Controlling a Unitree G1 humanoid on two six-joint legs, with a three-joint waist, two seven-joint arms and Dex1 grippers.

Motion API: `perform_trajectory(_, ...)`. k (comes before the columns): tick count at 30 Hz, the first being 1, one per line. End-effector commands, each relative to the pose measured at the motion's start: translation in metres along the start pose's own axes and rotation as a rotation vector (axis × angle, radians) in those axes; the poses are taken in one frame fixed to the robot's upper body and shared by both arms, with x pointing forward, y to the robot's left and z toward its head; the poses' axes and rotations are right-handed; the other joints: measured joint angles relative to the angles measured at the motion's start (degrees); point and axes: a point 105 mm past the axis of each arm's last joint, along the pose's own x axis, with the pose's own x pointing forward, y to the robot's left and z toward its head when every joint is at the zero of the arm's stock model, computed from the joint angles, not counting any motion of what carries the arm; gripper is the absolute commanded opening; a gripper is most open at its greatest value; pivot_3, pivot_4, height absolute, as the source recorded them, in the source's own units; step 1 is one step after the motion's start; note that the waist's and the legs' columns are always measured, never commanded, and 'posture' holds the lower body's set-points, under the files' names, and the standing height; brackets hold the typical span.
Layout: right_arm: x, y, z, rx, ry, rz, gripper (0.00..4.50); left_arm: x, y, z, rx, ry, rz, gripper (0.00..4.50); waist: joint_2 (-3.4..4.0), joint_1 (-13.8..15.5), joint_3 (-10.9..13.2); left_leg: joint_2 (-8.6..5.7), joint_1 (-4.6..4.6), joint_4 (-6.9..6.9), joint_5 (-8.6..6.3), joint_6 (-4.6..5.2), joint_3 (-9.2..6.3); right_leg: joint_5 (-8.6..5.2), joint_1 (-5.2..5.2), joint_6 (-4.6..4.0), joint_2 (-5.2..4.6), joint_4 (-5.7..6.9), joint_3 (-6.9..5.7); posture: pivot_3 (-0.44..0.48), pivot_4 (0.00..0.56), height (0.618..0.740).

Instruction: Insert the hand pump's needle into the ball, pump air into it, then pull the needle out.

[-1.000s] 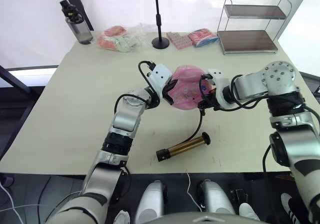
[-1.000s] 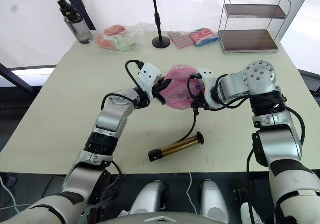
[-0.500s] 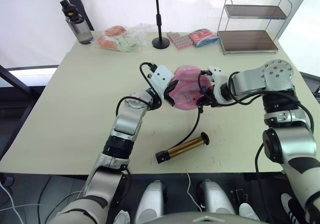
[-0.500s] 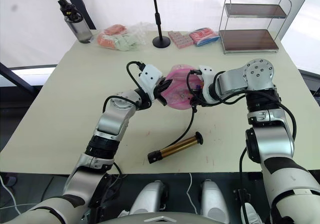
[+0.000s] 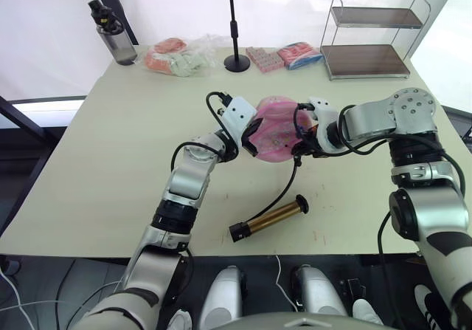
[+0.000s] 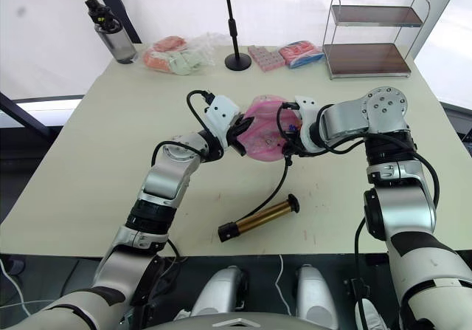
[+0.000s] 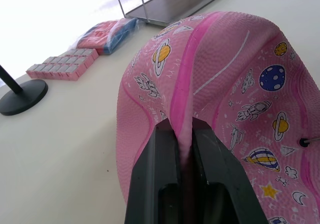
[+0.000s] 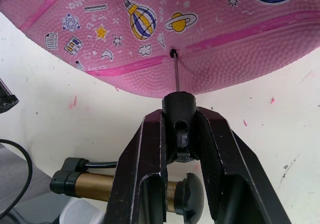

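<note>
Left eye view gives me a beige surface [image 5: 110, 160] with white curtains behind; at 1 o'clock sits a two-tier rack [image 5: 372, 35]. The ball [image 5: 276, 131] is held up between my grippers above mid-surface. My left end effector [image 7: 182, 149] pinches a fold of it; my right end effector [image 8: 177, 134] grips the needle [image 8: 176, 73], tip in the valve. The hand pump [image 5: 269, 218] lies at 6 o'clock.
</note>
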Motion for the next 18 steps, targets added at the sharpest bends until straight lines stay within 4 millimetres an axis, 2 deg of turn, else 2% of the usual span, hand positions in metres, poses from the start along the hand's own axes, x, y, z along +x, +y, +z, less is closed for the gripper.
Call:
perform_trajectory(1, -0.003, 0.000, 0.001, 0.005, -0.010, 0.014, 0.35, 0.001, -0.005, -0.002, -0.001, 0.006, -0.019, 0.10, 0.00, 0.0, 0.0, 0.00, 0.00, 0.00, 0.00, 0.00, 0.00, 0.00, 0.00, 0.00, 0.00, 0.00, 0.00, 0.000, 0.150, 0.740)
perform_trajectory(18, 0.005, -0.011, 0.002, 0.114, 0.031, -0.046, 0.35, 0.000, -0.011, -0.002, -0.045, -0.010, -0.026, 0.10, 0.00, 0.0, 0.0, 0.01, 0.00, 0.00, 0.00, 0.00, 0.00, 0.00, 0.01, 0.00, 0.00, -0.01, -0.01, 0.000, 0.150, 0.740)
